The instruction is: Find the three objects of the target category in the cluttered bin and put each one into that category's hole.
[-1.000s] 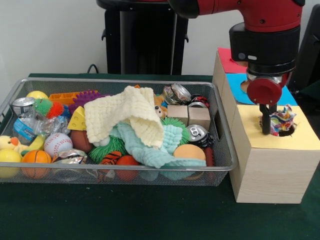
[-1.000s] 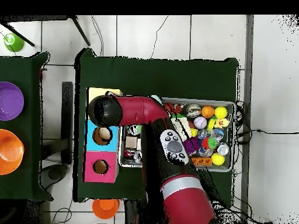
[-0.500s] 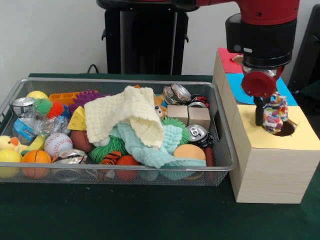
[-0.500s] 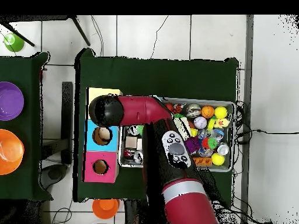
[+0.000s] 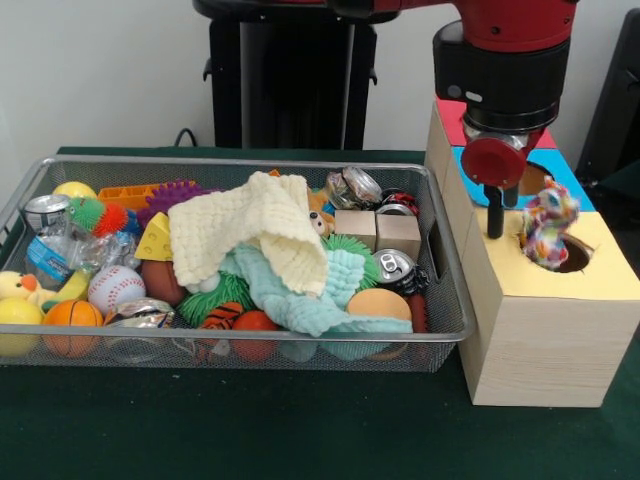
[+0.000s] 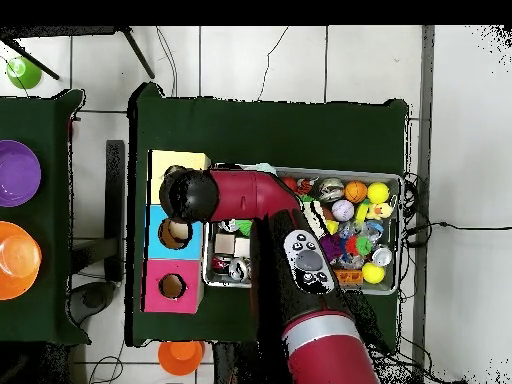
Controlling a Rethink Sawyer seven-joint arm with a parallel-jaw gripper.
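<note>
Trouble, from the front, would come from the multicoloured plush toy (image 5: 548, 225), which stands upright at the left rim of the hole (image 5: 573, 259) in the yellow-topped box (image 5: 540, 330), most of it above the yellow surface and not down inside. If it is caught on the gripper (image 5: 497, 225) just to its left, a lift would likely drag it back out; if it is free, it could flop onto the box top and miss the hole. The jaws are released, not clenched: one black prong shows, close beside or touching the toy. To the left, the cluttered bin (image 5: 240, 160) shows no other such toy; a cream cloth (image 5: 250, 235) and a mint cloth (image 5: 300, 295) cover its middle and may hide what remains. From overhead, the arm's round head (image 6: 183, 195) sits over the near half of the yellow top (image 6: 175, 160), so gripper, toy and hole are all covered; the blue-topped hole (image 6: 175, 233) and red-topped hole (image 6: 172, 287) lie open nearer the robot's base, and the bin's rim (image 6: 398, 180) runs off to the right
</note>
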